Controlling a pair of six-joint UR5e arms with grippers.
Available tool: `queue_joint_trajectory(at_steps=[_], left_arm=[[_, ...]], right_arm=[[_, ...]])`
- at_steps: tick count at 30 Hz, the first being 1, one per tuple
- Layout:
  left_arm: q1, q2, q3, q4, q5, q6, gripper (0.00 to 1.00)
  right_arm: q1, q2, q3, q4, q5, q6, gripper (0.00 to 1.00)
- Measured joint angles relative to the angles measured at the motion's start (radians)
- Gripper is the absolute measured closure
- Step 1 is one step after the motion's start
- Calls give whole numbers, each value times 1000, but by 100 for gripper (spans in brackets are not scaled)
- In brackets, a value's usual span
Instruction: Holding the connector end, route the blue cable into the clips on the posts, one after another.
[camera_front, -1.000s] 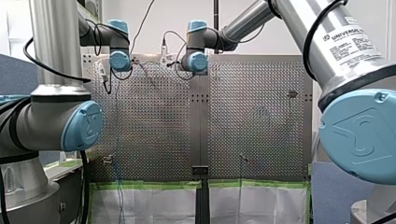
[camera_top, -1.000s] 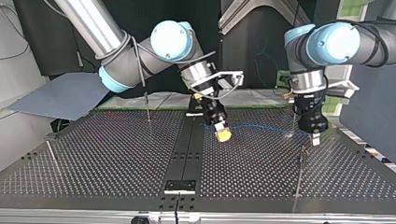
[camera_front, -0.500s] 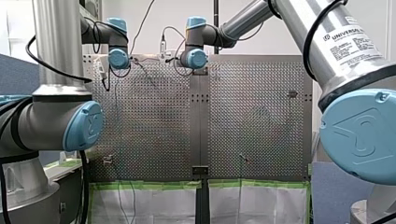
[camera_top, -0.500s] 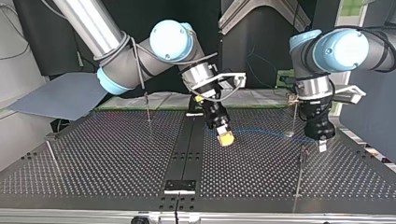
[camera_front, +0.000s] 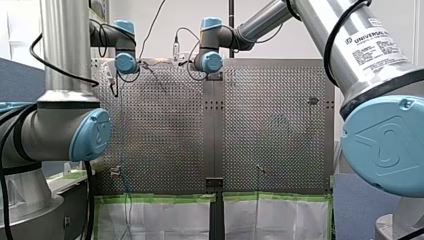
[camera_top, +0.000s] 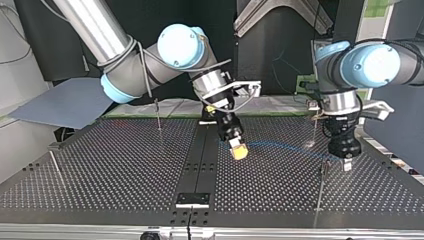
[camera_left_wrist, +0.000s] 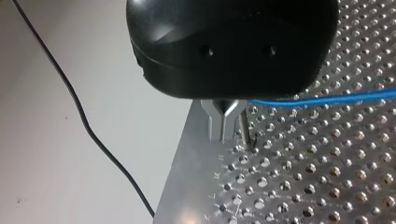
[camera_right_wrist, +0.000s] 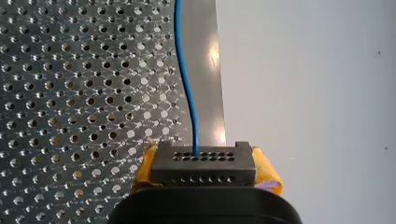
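1. Right gripper (camera_top: 239, 151): its yellow pads (camera_right_wrist: 268, 172) pinch the black connector (camera_right_wrist: 204, 163), so the hold on that end is in place.
2. Blue cable (camera_top: 280, 146): it leaves the connector and arcs above the table (camera_top: 125, 170) across to our left gripper (camera_top: 346, 164).
3. Left gripper: it looks pressed together on the cable, just beside a thin post (camera_top: 320, 190).
4. Other posts (camera_top: 158, 114): they stand well apart from the cable, and we see no clip holding it.
5. Progress: we judge that the grasp is done and the routing has barely begun. Every clip is left to fill, and the nearest post likely comes first.
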Motion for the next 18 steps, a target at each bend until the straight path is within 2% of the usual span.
queue_joint_trajectory(at_steps=[9, 18], left_arm=[[23, -27, 33, 11, 42, -27, 100], [47, -60, 55, 15, 64, -51, 100]], right_arm=[[-9, 2, 0, 1, -10, 2, 100], [-22, 4, 0, -1, -14, 2, 100]])
